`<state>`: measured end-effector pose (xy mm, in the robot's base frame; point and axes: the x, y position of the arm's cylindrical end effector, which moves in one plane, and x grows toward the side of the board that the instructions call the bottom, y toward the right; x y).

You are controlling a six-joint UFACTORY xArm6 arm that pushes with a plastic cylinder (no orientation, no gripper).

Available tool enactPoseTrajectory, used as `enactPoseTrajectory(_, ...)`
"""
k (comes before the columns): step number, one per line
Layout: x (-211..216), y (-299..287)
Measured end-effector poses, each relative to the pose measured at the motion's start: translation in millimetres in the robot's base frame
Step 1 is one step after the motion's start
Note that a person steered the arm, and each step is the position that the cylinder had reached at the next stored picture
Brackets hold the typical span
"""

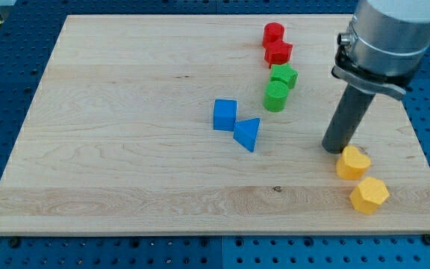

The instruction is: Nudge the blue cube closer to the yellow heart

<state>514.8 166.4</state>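
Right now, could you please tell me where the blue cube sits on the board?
The blue cube sits near the board's middle, touching the blue triangular block at its lower right, with the green cylinder off to its right.

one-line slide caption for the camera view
My tip rests beside the yellow heart, far right of the blue cube.

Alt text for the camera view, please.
My tip rests beside the yellow heart at the view's right, well right of the blue cube. The cube touches a blue triangle mid-board.
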Motion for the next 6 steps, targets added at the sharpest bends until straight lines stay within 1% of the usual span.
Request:
enactPoseTrajectory(1,14.1,0.0)
enactPoseTrajectory(2,15.7,0.0)
enactPoseTrajectory(3,4.2,-15.9)
enactPoseTrajectory(4,15.6,-79.1)
enactPoseTrajectory(5,57.2,-139.6)
enactPoseTrajectory(6,78.2,-190.0)
